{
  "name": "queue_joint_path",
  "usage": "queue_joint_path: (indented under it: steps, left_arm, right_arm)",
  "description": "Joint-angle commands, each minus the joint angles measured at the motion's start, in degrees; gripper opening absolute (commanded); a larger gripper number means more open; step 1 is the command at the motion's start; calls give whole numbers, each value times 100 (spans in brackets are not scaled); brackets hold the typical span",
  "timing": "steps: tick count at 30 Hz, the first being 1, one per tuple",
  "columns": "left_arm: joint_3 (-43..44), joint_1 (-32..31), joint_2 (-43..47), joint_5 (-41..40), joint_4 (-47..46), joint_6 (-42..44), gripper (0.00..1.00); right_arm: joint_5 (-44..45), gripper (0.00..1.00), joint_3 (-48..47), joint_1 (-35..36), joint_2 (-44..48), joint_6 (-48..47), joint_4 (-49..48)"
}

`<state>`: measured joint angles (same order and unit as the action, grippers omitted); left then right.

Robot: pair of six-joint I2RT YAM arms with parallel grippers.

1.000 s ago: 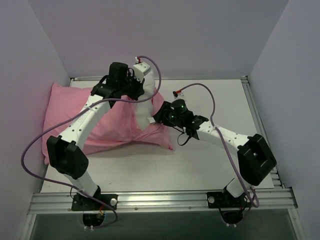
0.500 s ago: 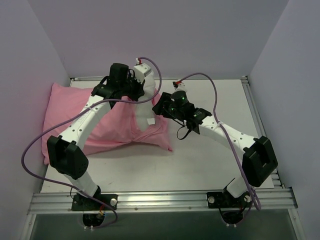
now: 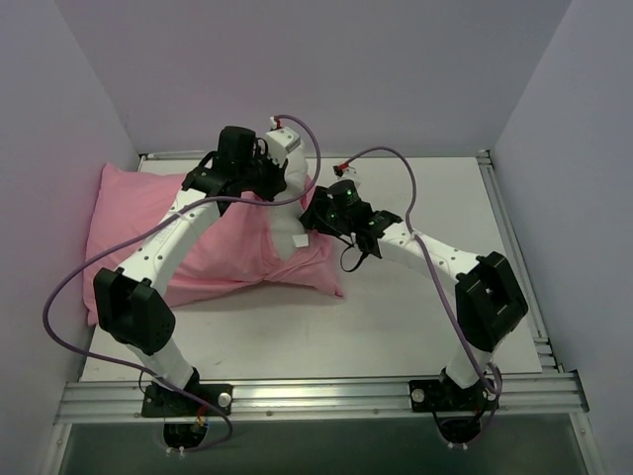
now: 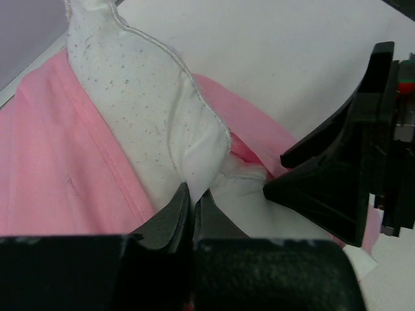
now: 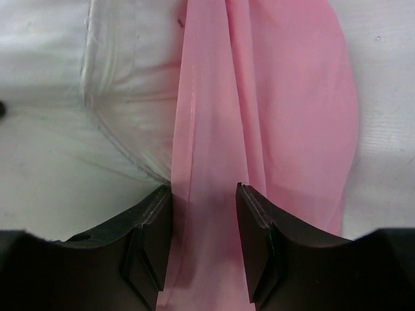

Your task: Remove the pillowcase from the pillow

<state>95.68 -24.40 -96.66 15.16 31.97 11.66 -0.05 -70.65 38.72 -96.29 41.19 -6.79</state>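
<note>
The pink pillowcase [image 3: 148, 228] lies at the left of the table with the white pillow [image 3: 290, 226] bulging out of its open right end. My left gripper [image 3: 282, 185] is shut on a pinched corner of the pillow [image 4: 142, 110], its fingertips [image 4: 192, 194] pressed together on the white cloth. My right gripper [image 3: 312, 220] is at the opening, open, its jaws astride a folded band of the pillowcase [image 5: 292, 116] beside the bare pillow [image 5: 84, 97]. The pink hem [image 5: 194, 97] runs between its pads.
The white table [image 3: 415, 317] stretches to the right and front of the pillow. Grey walls close in the back and both sides. A purple cable [image 3: 396, 158] loops above the right arm, and a metal rail [image 3: 316, 396] lines the near edge.
The right arm has swung left and farther back, its gripper staying at the pillowcase's open end. The left gripper has held still on the pillow corner.
</note>
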Motion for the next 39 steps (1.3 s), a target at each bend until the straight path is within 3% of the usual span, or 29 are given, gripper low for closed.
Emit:
queue_joint_path:
  steps: [1, 8, 15, 16, 18, 23, 27, 30, 34, 39]
  left_arm:
    - [83, -21, 367, 93, -498, 29, 2]
    - [284, 23, 368, -30, -463, 91, 2]
    - [741, 313, 157, -540, -428, 267, 2]
    - [785, 348, 139, -549, -419, 258, 2]
    - [865, 419, 130, -523, -410, 232, 2]
    - [1381, 559, 51, -584, -428, 188, 2]
    - [2418, 1339, -344, -348, -218, -294, 2]
    - [2850, 1535, -485, -110, -112, -393, 2]
    - [2676, 1526, -293, 162, -42, -445, 2]
    - [1517, 1272, 156, 751, -252, -638, 2]
  right_arm:
    - [216, 42, -387, -84, -310, -32, 27]
    - [770, 31, -73, -102, -680, 117, 415]
    - [1086, 20, 868, -154, -172, 293, 362]
    - [1095, 17, 1026, -172, -145, 293, 362]
    - [1043, 0, 1176, -181, -101, 276, 310]
    - [910, 0, 1668, 20, 188, 293, -6]
    - [1402, 0, 2247, 547, 715, 170, -365]
    - [1263, 0, 2941, 619, 944, 118, -1075]
    - [1052, 0, 3277, 760, 1077, -58, -1755]
    - [735, 1, 2419, 751, 1156, -839, -1546]
